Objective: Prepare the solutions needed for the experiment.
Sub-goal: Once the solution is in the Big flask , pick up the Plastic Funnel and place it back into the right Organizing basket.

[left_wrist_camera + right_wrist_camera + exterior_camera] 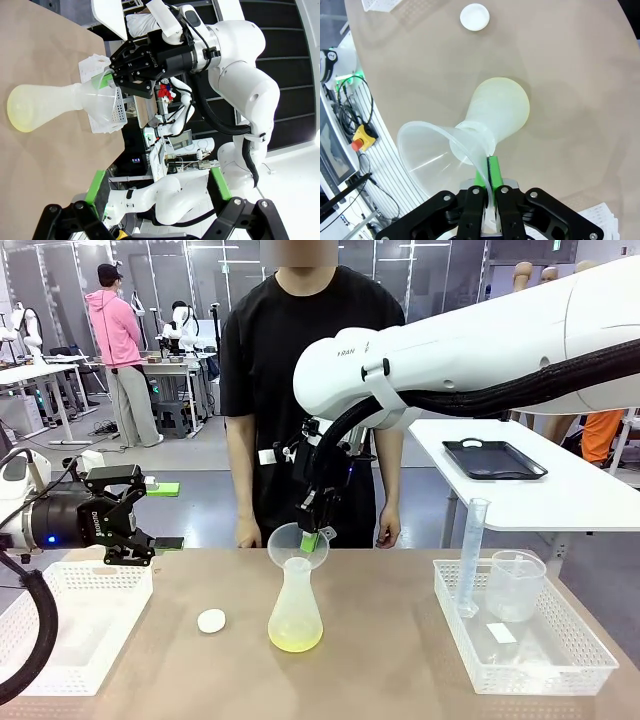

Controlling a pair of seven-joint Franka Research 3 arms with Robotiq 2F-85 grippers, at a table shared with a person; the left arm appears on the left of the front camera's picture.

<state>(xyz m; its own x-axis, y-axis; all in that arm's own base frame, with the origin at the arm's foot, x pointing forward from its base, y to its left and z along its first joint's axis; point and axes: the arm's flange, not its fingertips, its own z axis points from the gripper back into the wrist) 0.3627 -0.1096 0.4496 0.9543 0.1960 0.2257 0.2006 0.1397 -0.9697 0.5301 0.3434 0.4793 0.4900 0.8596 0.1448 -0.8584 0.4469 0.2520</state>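
green-padded right pincer [489, 176] pinches funnel [426, 150] rim.

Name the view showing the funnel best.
The right wrist view: the funnel is close, its mouth open to view, rim pinched in the jaws of the right gripper. The front view shows it small, side-on; the left wrist view, sideways and distant.

A shallow layer of clear pale yellow-green liquid [295, 642], perhaps slightly cloudy, fills the base of an upright frosted translucent conical flask [294, 598].
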